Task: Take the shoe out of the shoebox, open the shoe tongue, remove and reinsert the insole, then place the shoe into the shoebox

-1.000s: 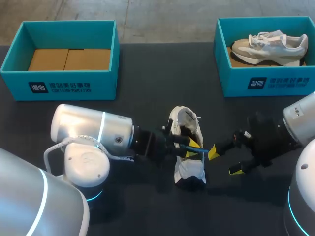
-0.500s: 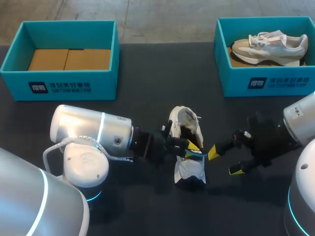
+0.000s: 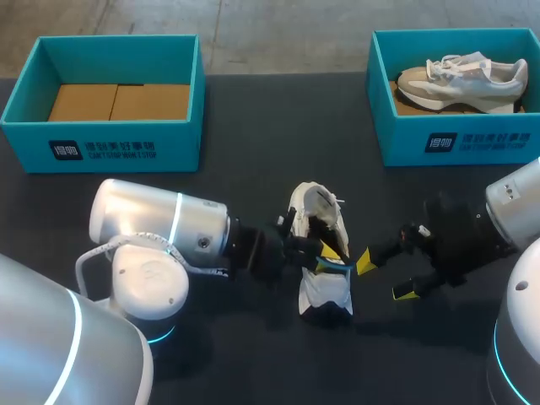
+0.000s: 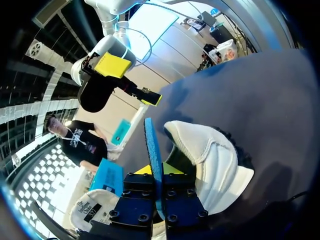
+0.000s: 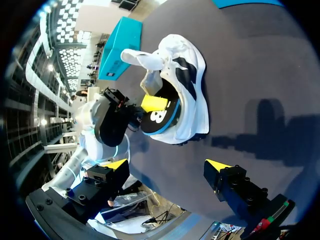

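Observation:
A white shoe [image 3: 321, 253] lies on the dark table [image 3: 253, 118], heel toward me. My left gripper [image 3: 330, 253] comes in from the left at the shoe's opening and is shut on the insole [image 3: 338, 262]. In the left wrist view the insole [image 4: 152, 145] shows as a thin blue edge standing up between the fingers of the left gripper [image 4: 156, 171], with the shoe [image 4: 212, 155] beside it. The right wrist view shows the insole [image 5: 161, 120] lifted partly out of the shoe [image 5: 187, 85]. My right gripper [image 3: 386, 278] [image 5: 165, 165] stands open just right of the shoe, holding nothing.
A teal shoebox [image 3: 34, 126] at the back left holds only brown cardboard. Another teal shoebox [image 3: 456, 139] at the back right holds a second white and grey shoe [image 3: 460, 78]. The two arms flank the shoe closely.
My left gripper's fingers have closed onto the insole at the shoe's opening. The right arm and the shoe have stayed in place.

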`<action>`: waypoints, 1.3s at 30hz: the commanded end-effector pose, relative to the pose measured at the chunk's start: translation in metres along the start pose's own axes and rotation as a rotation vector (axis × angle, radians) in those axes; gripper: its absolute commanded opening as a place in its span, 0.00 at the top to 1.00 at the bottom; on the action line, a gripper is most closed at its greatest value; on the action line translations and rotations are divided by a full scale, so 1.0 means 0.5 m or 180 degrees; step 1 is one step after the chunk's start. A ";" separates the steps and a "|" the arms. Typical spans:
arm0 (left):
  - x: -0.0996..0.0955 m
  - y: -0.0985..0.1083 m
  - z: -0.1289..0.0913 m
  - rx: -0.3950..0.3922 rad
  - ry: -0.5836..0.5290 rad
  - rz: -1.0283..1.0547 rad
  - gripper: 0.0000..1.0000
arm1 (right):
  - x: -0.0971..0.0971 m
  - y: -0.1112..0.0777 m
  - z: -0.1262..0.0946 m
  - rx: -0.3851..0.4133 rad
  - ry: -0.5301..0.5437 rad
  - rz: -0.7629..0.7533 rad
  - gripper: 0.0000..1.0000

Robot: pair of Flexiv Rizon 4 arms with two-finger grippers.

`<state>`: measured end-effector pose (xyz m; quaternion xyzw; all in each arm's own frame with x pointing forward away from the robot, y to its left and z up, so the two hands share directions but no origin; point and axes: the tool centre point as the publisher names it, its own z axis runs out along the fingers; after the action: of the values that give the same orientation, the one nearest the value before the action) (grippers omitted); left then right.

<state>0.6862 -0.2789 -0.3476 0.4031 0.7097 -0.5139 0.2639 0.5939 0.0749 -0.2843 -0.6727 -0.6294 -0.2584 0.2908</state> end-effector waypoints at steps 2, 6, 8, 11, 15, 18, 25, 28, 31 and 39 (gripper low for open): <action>-0.002 0.016 0.009 -0.0048 0.0016 0.0004 1.00 | 0.002 -0.002 0.002 -0.0005 -0.0013 0.0006 0.00; -0.003 0.031 0.011 -0.0112 0.0037 -0.0023 1.00 | 0.002 -0.002 0.002 -0.0005 -0.0013 0.0006 0.00; -0.004 0.039 0.011 -0.0143 0.0034 -0.0109 1.00 | 0.002 -0.002 0.002 -0.0005 -0.0013 0.0006 0.00; -0.003 0.051 0.012 -0.0170 0.0038 -0.0178 1.00 | 0.002 -0.002 0.002 -0.0005 -0.0013 0.0006 0.00; -0.002 0.062 0.014 -0.0206 0.0041 -0.0251 1.00 | 0.002 -0.002 0.002 -0.0005 -0.0013 0.0006 0.00; -0.003 0.066 0.016 -0.0220 0.0047 -0.0279 1.00 | 0.002 -0.002 0.002 -0.0005 -0.0013 0.0006 0.00; -0.007 0.061 0.017 -0.0204 0.0037 -0.0295 1.00 | 0.002 -0.002 0.002 -0.0005 -0.0013 0.0006 0.00; -0.011 0.050 0.012 -0.0167 0.0004 -0.0298 1.00 | 0.002 -0.002 0.002 -0.0005 -0.0013 0.0006 0.00; -0.014 0.037 0.006 -0.0130 -0.0015 -0.0287 0.76 | 0.002 -0.002 0.002 -0.0005 -0.0013 0.0006 0.00; -0.019 0.000 -0.010 -0.0020 -0.0068 -0.0262 0.75 | 0.002 -0.002 0.002 -0.0005 -0.0013 0.0006 0.00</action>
<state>0.6969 -0.2850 -0.3412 0.3680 0.7260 -0.5253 0.2483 0.5939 0.0749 -0.2843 -0.6727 -0.6294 -0.2584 0.2908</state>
